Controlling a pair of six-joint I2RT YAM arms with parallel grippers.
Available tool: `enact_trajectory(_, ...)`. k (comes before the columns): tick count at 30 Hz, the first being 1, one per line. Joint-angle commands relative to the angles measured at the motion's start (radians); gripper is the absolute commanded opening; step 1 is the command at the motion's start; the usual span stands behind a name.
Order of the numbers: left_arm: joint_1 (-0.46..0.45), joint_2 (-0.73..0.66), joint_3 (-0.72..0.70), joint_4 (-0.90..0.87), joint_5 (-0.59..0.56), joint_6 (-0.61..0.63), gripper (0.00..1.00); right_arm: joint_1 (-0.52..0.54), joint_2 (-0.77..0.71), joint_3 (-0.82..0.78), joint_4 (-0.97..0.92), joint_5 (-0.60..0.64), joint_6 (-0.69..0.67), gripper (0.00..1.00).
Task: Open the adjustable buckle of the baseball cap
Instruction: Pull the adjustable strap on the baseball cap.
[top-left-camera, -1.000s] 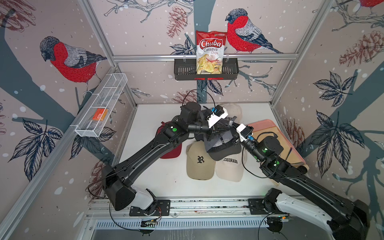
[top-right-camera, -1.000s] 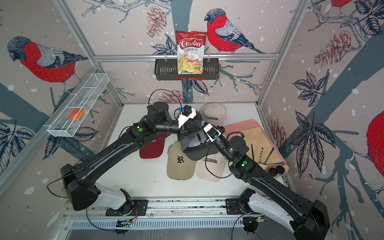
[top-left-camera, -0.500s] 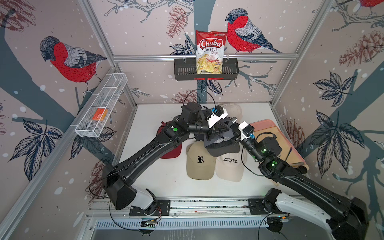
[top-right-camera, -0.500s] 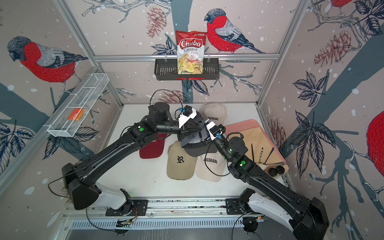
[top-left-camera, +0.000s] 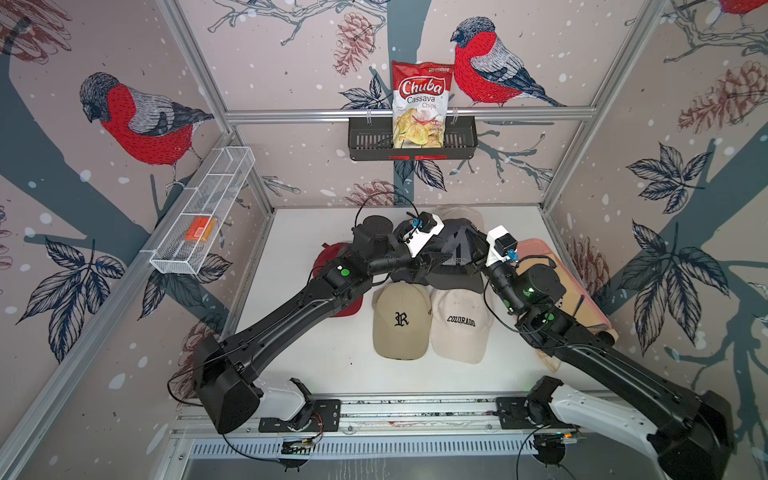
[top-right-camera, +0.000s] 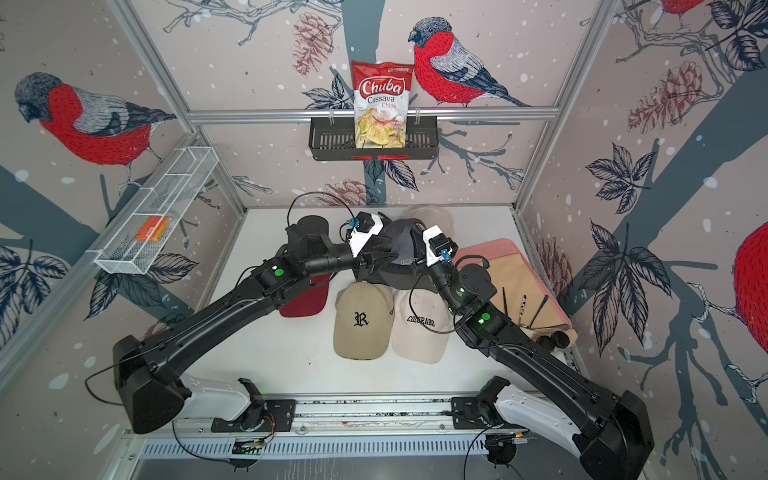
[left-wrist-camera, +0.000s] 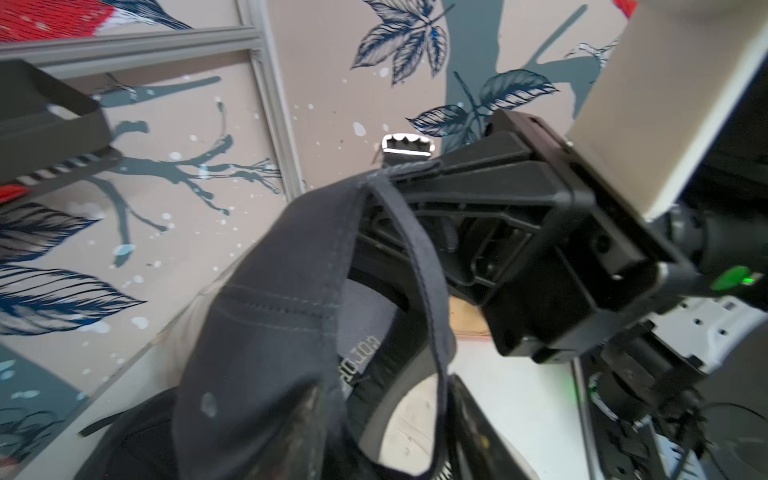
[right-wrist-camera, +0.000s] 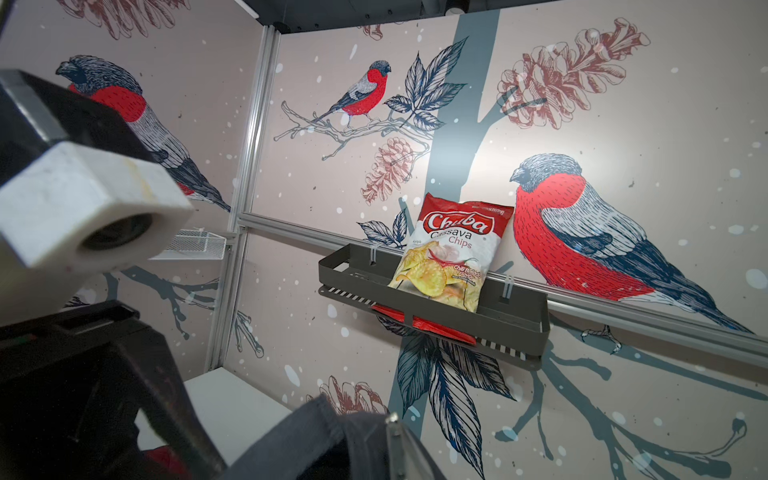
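Note:
A dark grey baseball cap (top-left-camera: 457, 247) (top-right-camera: 399, 249) hangs above the table between both arms. My right gripper (left-wrist-camera: 417, 171) is shut on its back strap (left-wrist-camera: 419, 266), and the silver buckle (left-wrist-camera: 408, 146) sticks out just past the fingertips. In the right wrist view the cap's fabric (right-wrist-camera: 307, 444) and the buckle's edge (right-wrist-camera: 392, 436) fill the lower edge. My left gripper (left-wrist-camera: 388, 419) (top-left-camera: 436, 262) is open. The strap loop passes between its fingers (left-wrist-camera: 471, 415), and the cap's crown (left-wrist-camera: 257, 340) lies against one of them.
Under the arms lie a tan cap with an R (top-left-camera: 401, 320), a cream COLORADO cap (top-left-camera: 459, 328), a red cap (top-right-camera: 301, 301) and a beige cap (top-right-camera: 432, 214). A pink tray (top-right-camera: 498, 249) holds tools at the right. A basket (top-left-camera: 365, 141) with a chips bag (top-left-camera: 419, 108) hangs behind.
My left gripper, shut a second ago, has parted its jaws around the cap. The right gripper closed fully on the strap and shifted slightly toward the back.

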Motion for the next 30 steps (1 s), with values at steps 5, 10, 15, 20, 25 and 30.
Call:
enact_trajectory(5, -0.039, -0.167, -0.189, 0.327, -0.553, -0.059, 0.66, 0.048, 0.075, 0.120, -0.029, 0.271, 0.111, 0.00)
enact_trajectory(10, -0.068, -0.261, -0.308, 0.366, -0.607, -0.048, 0.61, 0.085, 0.131, 0.202, -0.054, 0.390, 0.151, 0.00)
enact_trajectory(15, -0.114, -0.318, -0.411, 0.447, -0.558, -0.045, 0.55, 0.111, 0.202, 0.295, -0.096, 0.475, 0.189, 0.00)
enact_trajectory(20, -0.224, -0.305, -0.498, 0.567, -0.590, 0.005, 0.56, 0.134, 0.257, 0.354, -0.084, 0.573, 0.229, 0.00)
enact_trajectory(25, -0.291, -0.218, -0.532, 0.690, -0.573, -0.005, 0.57, 0.162, 0.279, 0.404, -0.079, 0.597, 0.230, 0.00)
enact_trajectory(30, -0.308, -0.106, -0.525, 0.817, -0.553, -0.023, 0.59, 0.187, 0.330, 0.454, -0.086, 0.650, 0.232, 0.00)
